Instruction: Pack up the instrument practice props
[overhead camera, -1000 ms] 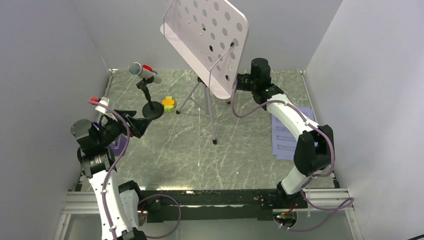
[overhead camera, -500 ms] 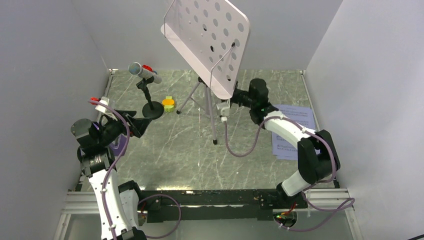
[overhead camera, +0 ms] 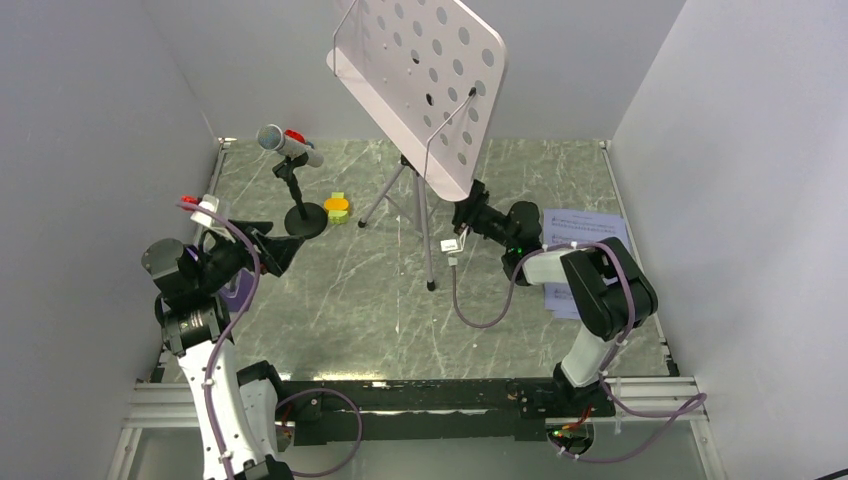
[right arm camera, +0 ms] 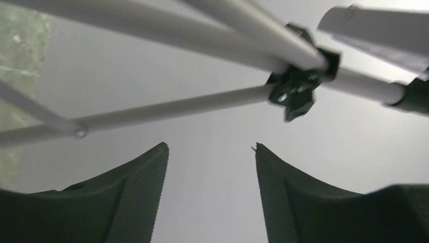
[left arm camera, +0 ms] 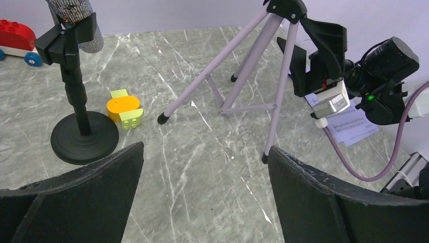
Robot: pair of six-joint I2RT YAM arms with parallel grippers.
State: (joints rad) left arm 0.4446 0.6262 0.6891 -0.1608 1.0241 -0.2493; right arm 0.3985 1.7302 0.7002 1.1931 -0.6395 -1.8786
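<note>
The right end effector (right arm camera: 210, 147) is seen with its two dark, finely textured fingers parted and nothing between them. It is tilted upward, just below the black plastic hub (right arm camera: 298, 86) from which the pale tubular tripod legs (left arm camera: 222, 66) of the music stand (overhead camera: 420, 75) are spread. The stand's desk, a flat white sheet with rounded corners and rows of round holes, is tipped above this end effector. The right arm is folded low, its forearm stretched over the worktop (overhead camera: 350, 300), a grey-green marble-patterned surface. Behind the end effector, beside the arm, lavender sheet-music pages (overhead camera: 590, 222) are laid flat. Printed staves can be seen on them, but the print is too small to be read.

The left end effector (left arm camera: 205, 149) is held wide open and empty, pointed across the worktop. Ahead of it to the left, the silver mesh-headed microphone (left arm camera: 76, 15) is clamped on a black stand with a round base (left arm camera: 83, 136). Just right of that base lies the small orange-and-yellow-green studded block (left arm camera: 124, 110). A red toy car (left arm camera: 17, 40) with a blue wheel is seen farther ahead-left.
</note>
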